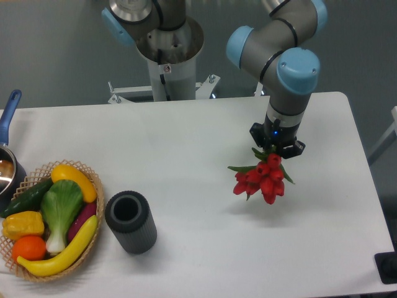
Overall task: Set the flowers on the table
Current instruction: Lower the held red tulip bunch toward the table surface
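Fingers (275, 151) hidden behind flowers (260, 180)

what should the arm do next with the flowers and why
Probably lower straight down, then release. The gripper holds the flowers by their stems, hanging above the table, with a shadow on bare surface below them.

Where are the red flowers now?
The flowers hang from the gripper above the right half of the table, far from the dark cylinder.
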Controlling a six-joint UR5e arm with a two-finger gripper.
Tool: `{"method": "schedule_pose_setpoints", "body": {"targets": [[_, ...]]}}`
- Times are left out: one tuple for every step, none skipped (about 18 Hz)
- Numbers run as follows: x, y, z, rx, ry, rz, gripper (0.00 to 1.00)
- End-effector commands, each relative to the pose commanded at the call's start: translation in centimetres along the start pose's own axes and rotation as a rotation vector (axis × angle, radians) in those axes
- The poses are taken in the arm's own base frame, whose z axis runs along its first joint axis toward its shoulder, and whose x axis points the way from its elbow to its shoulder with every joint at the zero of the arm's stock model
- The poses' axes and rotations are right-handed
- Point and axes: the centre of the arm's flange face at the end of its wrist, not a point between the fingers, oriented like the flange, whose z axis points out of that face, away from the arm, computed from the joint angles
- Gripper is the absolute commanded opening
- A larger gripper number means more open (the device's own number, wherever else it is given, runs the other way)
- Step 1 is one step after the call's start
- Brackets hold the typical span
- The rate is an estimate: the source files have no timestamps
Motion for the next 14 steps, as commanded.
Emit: {"method": "schedule_pose_setpoints", "body": {"targets": [[0.1,-0.1,0.5,-0.003,0.009,0.003,0.04],[0.2,-0.4,0.8,-0.004,0.014,0.008,0.04],[0.3,-0.8,1.3,-0.006,0.023,0.013,0.04],[0.3,-0.8,1.8,-0.009,0.029,0.014,0.05],[0.4,-1.1,2.1,-0.009,0.034,0.017,0.06],[0.4,-1.1,2.3,-0.010,0.038,0.019,0.08],[0.4,-1.1,2.6,-0.012,0.043,0.019,0.09],[0.4,-1.1,2.8,-0.013,0.045,0.019,0.11],[0.5,-1.4,3.0,-0.014,0.050,0.023,0.12],[0.4,-1.5,3.4,-0.016,0.056,0.026,0.14],[0.3,-1.5,3.5,-0.014,0.050,0.026,0.16],[0.2,-1.6,3.8,-0.012,0.045,0.030,0.20],[0.2,-1.9,4.0,-0.008,0.033,0.032,0.23],[0.1,-1.9,4.2,-0.006,0.027,0.032,0.25]]}}
